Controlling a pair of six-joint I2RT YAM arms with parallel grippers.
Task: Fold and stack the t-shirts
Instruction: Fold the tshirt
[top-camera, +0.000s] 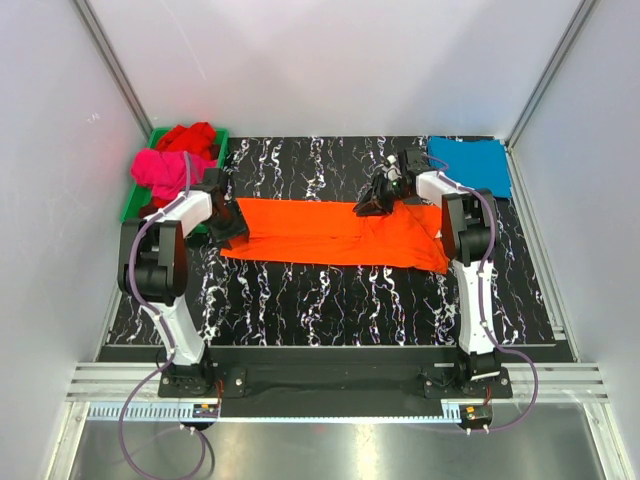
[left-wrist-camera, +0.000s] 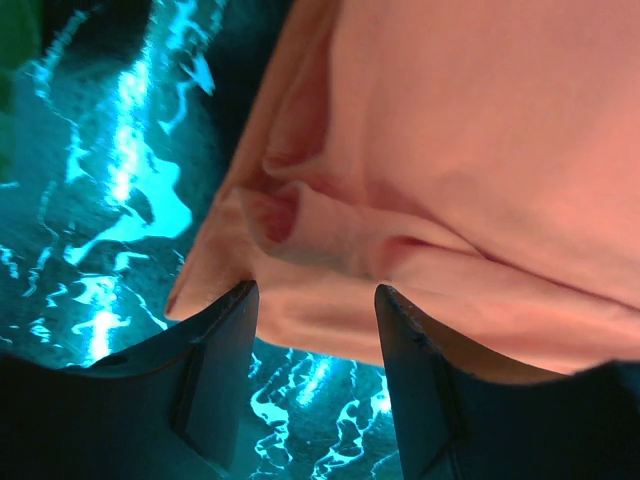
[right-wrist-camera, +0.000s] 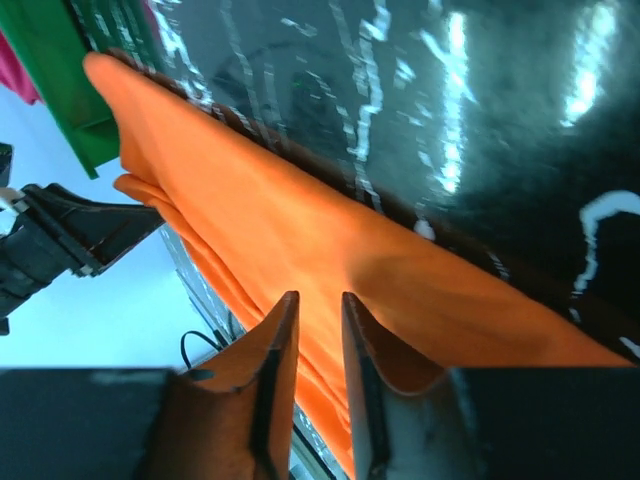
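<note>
— Starting at the left claw (left-wrist-camera: 315, 300): how do its fingers stand?

— Well apart. The orange shirt (top-camera: 330, 232) ends just past the tips, with a rumpled bit of hem reaching into the gap. Nothing is pinched.

— And the right claw (right-wrist-camera: 315, 300)?

— Its fingers (right-wrist-camera: 270, 380) are nearly together, with only a slit between them and orange showing through it. I cannot tell whether they nip the cloth or just sit over it.

— Which way does the shirt lie from each claw?

— It lies flat on the table (top-camera: 330, 300), its long axis running left to right between the arms. The left claw is at the left end. The right claw is at the far edge, right of the middle, so the right end lies beyond it, nearer that arm's base.

— So what does the next move turn on?

— My guess is that the left end gets folded across. The left claw is nearest and already straddles the hem, so it need only close.

— And the other shirts?

— The teal shirt (top-camera: 470, 165) lies flat at the far right corner. The pink shirt (top-camera: 160, 170) and red shirt (top-camera: 192, 135) are heaped in the tray (top-camera: 131, 205) at far left.
</note>
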